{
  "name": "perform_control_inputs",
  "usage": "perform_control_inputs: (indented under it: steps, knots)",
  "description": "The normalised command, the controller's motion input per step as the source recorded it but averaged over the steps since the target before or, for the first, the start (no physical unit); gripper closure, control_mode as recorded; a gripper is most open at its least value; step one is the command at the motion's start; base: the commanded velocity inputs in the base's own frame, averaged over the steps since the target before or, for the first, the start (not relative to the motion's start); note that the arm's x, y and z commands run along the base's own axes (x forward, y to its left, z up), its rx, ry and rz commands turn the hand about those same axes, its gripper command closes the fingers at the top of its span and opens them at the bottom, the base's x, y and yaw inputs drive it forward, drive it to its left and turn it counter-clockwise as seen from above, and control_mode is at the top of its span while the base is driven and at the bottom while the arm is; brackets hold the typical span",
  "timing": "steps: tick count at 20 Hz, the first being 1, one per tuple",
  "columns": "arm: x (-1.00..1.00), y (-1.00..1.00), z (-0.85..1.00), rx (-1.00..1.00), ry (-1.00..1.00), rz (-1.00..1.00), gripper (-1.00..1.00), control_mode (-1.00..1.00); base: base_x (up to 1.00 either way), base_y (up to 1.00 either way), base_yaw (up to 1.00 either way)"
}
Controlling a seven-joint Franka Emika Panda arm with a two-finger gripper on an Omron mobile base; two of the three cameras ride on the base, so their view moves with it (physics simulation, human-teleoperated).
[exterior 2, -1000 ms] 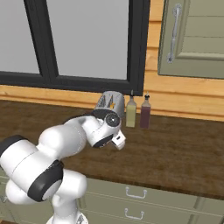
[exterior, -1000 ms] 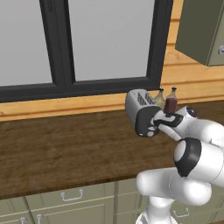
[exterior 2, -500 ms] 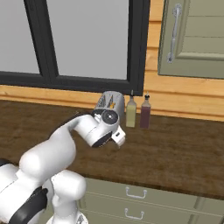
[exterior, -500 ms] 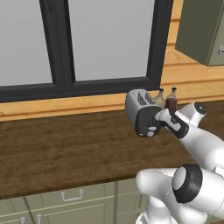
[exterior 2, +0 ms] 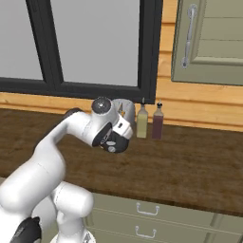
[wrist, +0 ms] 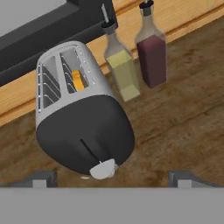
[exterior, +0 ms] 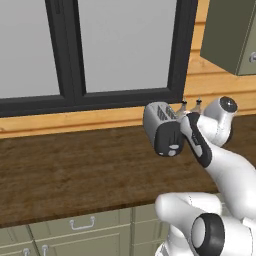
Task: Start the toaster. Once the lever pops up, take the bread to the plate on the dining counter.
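Observation:
The toaster [wrist: 83, 127] is silver on top with a black front and stands on the wooden counter under the window. It also appears in the left base view as the toaster [exterior: 161, 129]. The bread [wrist: 78, 81] sits low in its right slot, with only a tan-orange edge showing. A pale lever knob [wrist: 103, 169] sits at the bottom of the front slit. My gripper [wrist: 113, 179] is open just in front of that face, with the lever between its spread fingertips [wrist: 41, 179] and nothing held. The plate and the dining counter are out of view.
A yellow oil bottle [wrist: 122, 70] and a dark red bottle [wrist: 151, 52] stand close to the toaster's right, against the wooden wall strip. The brown counter [exterior: 75, 170] over pale green drawers stretches left. A wall cabinet [exterior 2: 209, 42] hangs at upper right.
My arm's elbow has swung back while the hand stayed in front of the toaster. The jaws stayed open and the toaster has not moved.

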Motion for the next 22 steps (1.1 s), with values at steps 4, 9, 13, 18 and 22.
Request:
perform_control_inputs:
  steps: [4,9,13,18,22]
  knots:
    - [0.00,0.00,0.51,-0.21,-0.06,0.10,-1.00,-1.00,0.00,0.00,0.00]
    - [0.08,0.10,0.05,-0.08,0.00,0.03,-1.00,-1.00,0.00,0.00,0.00]
    - [0.39,0.14,0.00,-0.08,0.00,0.00,-1.00,-1.00,0.00,0.00,0.00]
    - [0.31,0.00,0.00,-0.04,0.00,0.00,-1.00,-1.00,0.00,0.00,0.00]
    - [0.00,0.00,0.00,0.00,0.00,0.00,-1.00,-1.00,0.00,0.00,0.00]
